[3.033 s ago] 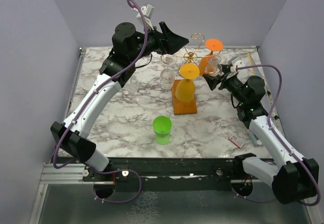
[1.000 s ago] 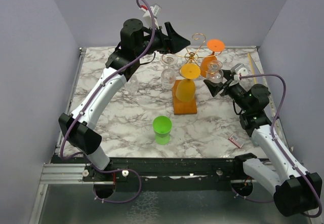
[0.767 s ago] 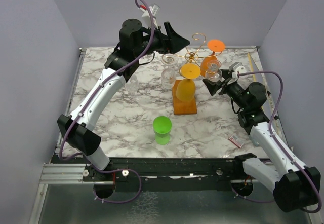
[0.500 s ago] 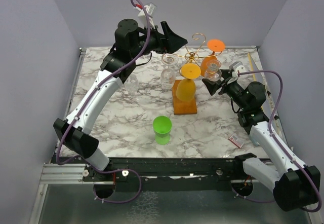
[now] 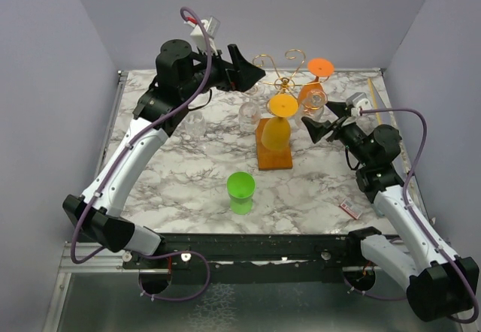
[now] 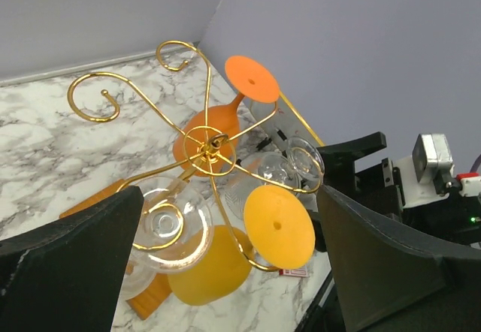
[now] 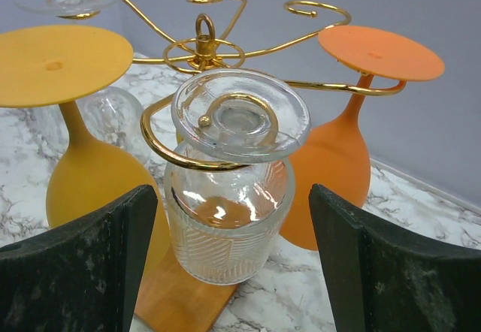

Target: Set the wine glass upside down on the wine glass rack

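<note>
**Bright, even light and crisp pictures**

Soft light from overhead fills every view, and no shadow is harsh. In the top view the green cup (image 5: 241, 185) casts only a short, faint greenish shadow on the marble table (image 5: 188, 174). In the right wrist view small white glints sit on the clear wine glass (image 7: 229, 204) and on the gold wire of the wine glass rack (image 7: 203, 46). The right gripper's fingers (image 7: 75, 272), close to the lens, look dark and grainy. Edges are crisp throughout.

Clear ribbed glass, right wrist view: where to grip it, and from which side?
Probably by its bowl, level, from the camera side. The clear ribbed glass hangs upside down, foot caught in the wine glass rack's gold loop; the yellow glass and orange glass hang close on either side.
</note>
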`<state>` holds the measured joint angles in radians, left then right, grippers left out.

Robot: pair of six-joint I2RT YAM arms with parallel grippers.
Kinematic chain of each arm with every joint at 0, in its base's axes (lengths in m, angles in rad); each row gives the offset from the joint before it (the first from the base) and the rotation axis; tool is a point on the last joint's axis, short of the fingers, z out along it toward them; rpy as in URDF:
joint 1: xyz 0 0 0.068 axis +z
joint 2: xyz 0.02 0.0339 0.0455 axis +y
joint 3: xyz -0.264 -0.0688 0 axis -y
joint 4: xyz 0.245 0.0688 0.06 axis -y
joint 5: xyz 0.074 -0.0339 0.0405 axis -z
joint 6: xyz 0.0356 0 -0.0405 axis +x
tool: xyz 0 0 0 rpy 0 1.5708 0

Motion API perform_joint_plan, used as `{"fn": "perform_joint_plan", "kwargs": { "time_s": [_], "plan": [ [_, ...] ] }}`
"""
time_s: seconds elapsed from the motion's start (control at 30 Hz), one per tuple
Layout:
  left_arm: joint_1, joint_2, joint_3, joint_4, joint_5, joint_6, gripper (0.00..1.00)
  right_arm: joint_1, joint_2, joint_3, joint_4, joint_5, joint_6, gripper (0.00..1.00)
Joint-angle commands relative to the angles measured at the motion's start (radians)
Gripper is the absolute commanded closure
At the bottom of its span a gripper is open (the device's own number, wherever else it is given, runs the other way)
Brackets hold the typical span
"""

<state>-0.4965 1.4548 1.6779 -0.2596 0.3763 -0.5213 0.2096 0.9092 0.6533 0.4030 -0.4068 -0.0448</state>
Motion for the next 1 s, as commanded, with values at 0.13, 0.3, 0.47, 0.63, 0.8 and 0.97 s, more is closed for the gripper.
{"fn": "perform_joint_plan", "kwargs": {
  "time_s": [0.13, 0.3, 0.47, 0.63, 0.8, 0.97],
  "plan": [
    [0.018, -0.121, -0.080, -0.075, -0.083, 0.116, 0.01, 0.001, -0.066, 0.030, -0.074, 0.043, 0.029, 0.12],
    [0.019, -0.195, -0.142, -0.124, -0.124, 0.179, 0.01, 0.001, -0.172, -0.001, -0.160, 0.083, 0.116, 0.13],
    [0.019, -0.254, -0.204, -0.206, -0.131, 0.232, 0.01, 0.001, -0.272, 0.000, -0.270, 0.095, 0.225, 0.14],
    [0.019, -0.322, -0.318, -0.277, -0.107, 0.275, 0.01, 0.001, -0.297, 0.019, -0.416, 0.142, 0.397, 0.21],
    [0.019, -0.348, -0.400, -0.397, -0.087, 0.271, 0.04, 0.001, -0.298, 0.063, -0.583, 0.260, 0.506, 0.23],
    [0.018, -0.357, -0.510, -0.465, -0.058, 0.266, 0.06, 0.001, -0.314, 0.092, -0.661, 0.339, 0.580, 0.23]
  ]
}}
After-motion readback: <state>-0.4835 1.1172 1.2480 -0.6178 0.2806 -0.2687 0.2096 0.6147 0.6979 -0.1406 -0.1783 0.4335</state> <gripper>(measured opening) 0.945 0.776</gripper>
